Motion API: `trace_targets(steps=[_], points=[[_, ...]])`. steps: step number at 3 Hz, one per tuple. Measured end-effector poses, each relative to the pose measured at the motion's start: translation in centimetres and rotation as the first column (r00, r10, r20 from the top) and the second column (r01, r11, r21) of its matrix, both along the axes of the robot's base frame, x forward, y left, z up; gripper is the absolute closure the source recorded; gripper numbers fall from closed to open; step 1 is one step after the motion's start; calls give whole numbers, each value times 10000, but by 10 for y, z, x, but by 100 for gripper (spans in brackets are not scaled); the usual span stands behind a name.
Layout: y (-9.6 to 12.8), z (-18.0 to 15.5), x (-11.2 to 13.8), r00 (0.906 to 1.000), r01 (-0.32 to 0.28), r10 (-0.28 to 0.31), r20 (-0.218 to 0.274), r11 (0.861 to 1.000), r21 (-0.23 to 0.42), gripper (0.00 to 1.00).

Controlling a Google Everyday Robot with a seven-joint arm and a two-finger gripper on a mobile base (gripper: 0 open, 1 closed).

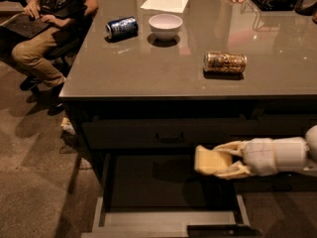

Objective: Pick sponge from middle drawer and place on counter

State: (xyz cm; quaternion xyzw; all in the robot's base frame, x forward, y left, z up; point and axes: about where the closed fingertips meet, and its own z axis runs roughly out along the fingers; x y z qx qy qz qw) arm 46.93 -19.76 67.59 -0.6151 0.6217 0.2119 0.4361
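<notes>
The pale robot hand is closed on the soft yellow-tan sponge over the open dark grey middle drawer. Lifted straight up, the sponge could snag the edge of the glossy grey-brown worktop.

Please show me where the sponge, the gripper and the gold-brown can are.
sponge (208,158): camera view, its top face.
gripper (220,161): camera view, between fingertips, over middle drawer (163,219).
gold-brown can (225,62): camera view, its side.

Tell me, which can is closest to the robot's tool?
The gold-brown can, right of the bowl; the blue can lies far left. The tool holds the sponge over the middle drawer.
</notes>
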Motion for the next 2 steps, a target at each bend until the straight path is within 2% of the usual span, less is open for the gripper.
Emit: trace_targets(steps=[1, 2], points=[[-16, 51, 7, 9975, -100, 117, 703, 9997, -244, 100], [-32, 99, 16, 9904, -47, 122, 1375, 9985, -547, 100]])
